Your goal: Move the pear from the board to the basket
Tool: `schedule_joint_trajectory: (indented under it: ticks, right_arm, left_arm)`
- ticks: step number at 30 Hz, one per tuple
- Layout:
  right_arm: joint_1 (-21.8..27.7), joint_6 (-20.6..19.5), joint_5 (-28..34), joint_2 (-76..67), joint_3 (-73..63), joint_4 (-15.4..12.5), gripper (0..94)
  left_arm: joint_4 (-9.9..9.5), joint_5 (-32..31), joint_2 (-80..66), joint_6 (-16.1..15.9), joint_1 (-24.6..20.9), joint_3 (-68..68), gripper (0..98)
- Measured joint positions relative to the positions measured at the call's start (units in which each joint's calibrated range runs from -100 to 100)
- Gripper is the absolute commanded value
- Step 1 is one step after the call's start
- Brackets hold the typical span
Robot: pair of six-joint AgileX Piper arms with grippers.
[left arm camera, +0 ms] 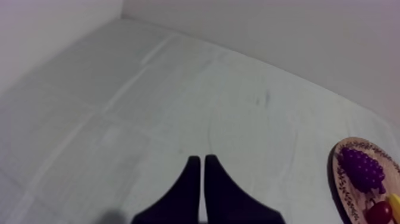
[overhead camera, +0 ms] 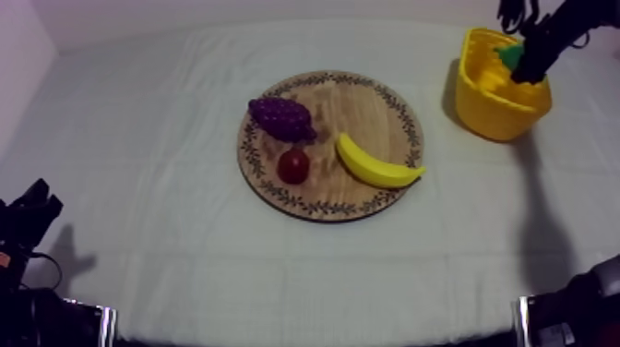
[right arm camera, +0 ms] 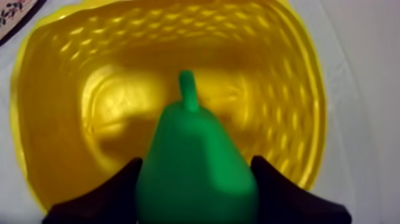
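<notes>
Pear (right arm camera: pixel 196 173): between open fingers of your right claw (overhead camera: pixel 530 66), stem pointing away from claw.
Yellow basket (overhead camera: pixel 494 115): directly under claw, pear over its open mouth. Likely brought there for clean drop; release under way.
Wooden board (overhead camera: pixel 355 111): well off to claw's side, carrying grapes (overhead camera: pixel 281 118), small red fruit (overhead camera: pixel 293 166), banana (overhead camera: pixel 378 166).
Left claw (left arm camera: pixel 199 159): fingers together on nothing, parked over bare surface (left arm camera: pixel 178 89), out of your way.

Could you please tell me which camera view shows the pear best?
The right wrist view: the pear is close up, stem and all, being let go by the right tool over the yellow basket. The top view gives a small green patch at the basket. The left wrist view faces cloth and board.
</notes>
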Motion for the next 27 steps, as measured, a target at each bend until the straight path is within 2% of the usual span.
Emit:
schedule_joint_trajectory:
  ticks: [9, 12, 13, 17, 19, 22, 27]
  right_arm:
    - [-2.5, -2.5, -4.9, 7.0, -1.9, 0.4, 63.7]
    - [-3.1, -3.7, -5.7, 7.2, -1.9, 0.6, 63.8]
    - [-3.1, -4.0, -6.1, 6.9, -1.6, 0.5, 59.6]
    - [-2.6, -4.8, -7.4, 4.4, 0.4, 0.1, 23.8]
    - [-2.2, -5.5, -9.2, 2.3, 2.2, -0.3, 12.0]
    - [-1.7, -7.2, -12.7, -1.9, 6.0, -0.8, 4.6]
    - [-0.8, -11.6, -20.2, -11.1, 15.5, -2.3, 1.4]
  left_arm:
    - [0.00, 0.0, 0.0, 0.0, 0.0, 0.0, 0.1]
    - [0.00, 0.0, 0.0, 0.0, 0.0, 0.0, 0.1]
    - [0.00, 0.0, 0.0, 0.0, 0.0, 0.0, 0.1]
    - [0.00, 0.0, 0.0, 0.0, 0.0, 0.0, 0.1]
    - [0.00, 0.0, 0.0, 0.0, 0.0, 0.0, 0.1]
    - [0.00, 0.0, 0.0, 0.0, 0.0, 0.0, 0.1]
    - [0.00, 0.0, 0.0, 0.0, 0.0, 0.0, 0.1]
